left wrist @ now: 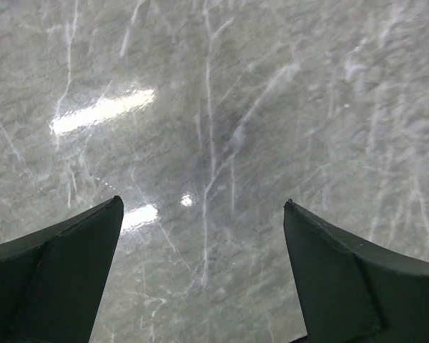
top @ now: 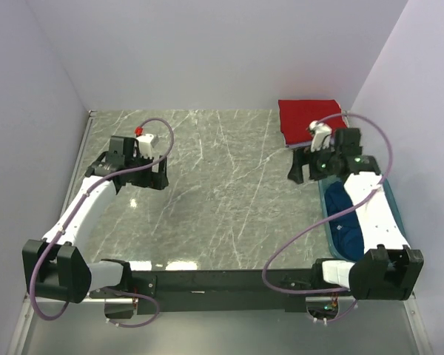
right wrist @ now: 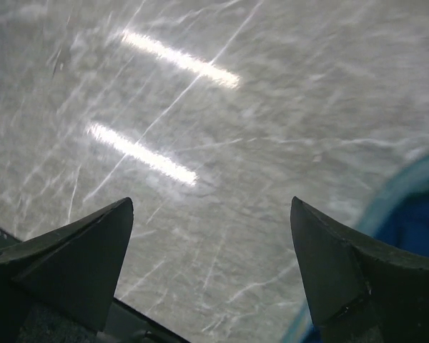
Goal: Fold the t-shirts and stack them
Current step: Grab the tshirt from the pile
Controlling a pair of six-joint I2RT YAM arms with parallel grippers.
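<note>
1. The dark blue t-shirt (top: 348,225) lies in the teal tub (top: 397,216), mostly hidden under the right arm (top: 374,200).
2. That arm's wrist covers the red t-shirt (top: 305,118) at its near corner.
3. In the right wrist view, the tub is blurred and cut off at the right edge.
4. The bottom edge of each wrist view cuts off the fingers of the left gripper (left wrist: 202,201) and right gripper (right wrist: 211,200).

No words, labels, brand names or numbers can be read in any of the three views. The only possible marking is a tiny white speck on the dark blue t-shirt (top: 348,235) lying in the tub (top: 397,213). It is too small to make out.
</note>
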